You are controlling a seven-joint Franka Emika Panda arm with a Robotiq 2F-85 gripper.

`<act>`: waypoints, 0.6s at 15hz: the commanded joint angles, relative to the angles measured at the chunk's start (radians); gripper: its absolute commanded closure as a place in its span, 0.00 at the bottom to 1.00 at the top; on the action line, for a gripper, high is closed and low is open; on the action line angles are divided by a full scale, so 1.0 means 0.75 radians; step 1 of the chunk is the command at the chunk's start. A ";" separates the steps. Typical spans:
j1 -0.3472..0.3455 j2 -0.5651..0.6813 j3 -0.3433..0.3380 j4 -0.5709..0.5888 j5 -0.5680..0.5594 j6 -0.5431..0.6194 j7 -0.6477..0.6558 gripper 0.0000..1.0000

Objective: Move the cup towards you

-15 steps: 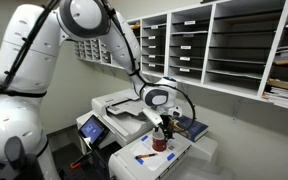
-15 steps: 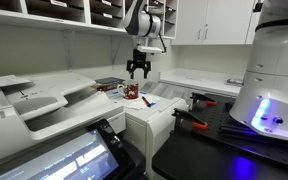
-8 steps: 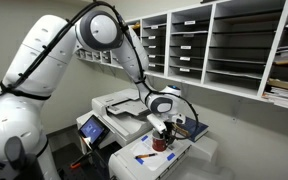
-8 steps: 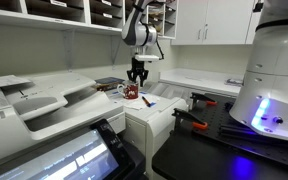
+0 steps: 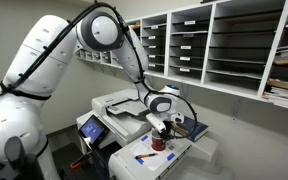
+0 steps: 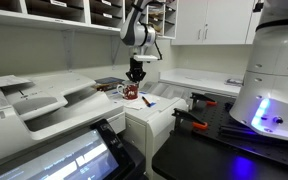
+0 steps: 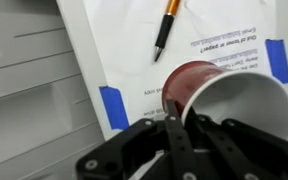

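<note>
One small red cup [image 7: 224,95], upright on white paper [image 7: 229,25] on the table [image 5: 184,153], near an orange pen [image 7: 165,28]. Pincer [image 7: 182,122] down at its rim, tips close together; gripping it.

The cup [image 7: 224,100] is seen with a smooth, dark red outer wall of slight sheen and a matt whitish inside; it looks to be ceramic. The fingers [image 7: 172,130] are finished in matt black. A matt white paper sheet [image 7: 224,30] is marked with strips of blue tape [image 7: 114,106], and a glossy orange-and-black pen [image 7: 165,28] is laid on it. The surface [image 7: 24,90] is of pale, matt plastic. In an exterior view the arm [image 5: 39,60] is clad in glossy white shells.
</note>
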 commanded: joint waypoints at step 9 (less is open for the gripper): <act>-0.037 -0.209 0.168 -0.238 -0.021 0.036 -0.218 0.98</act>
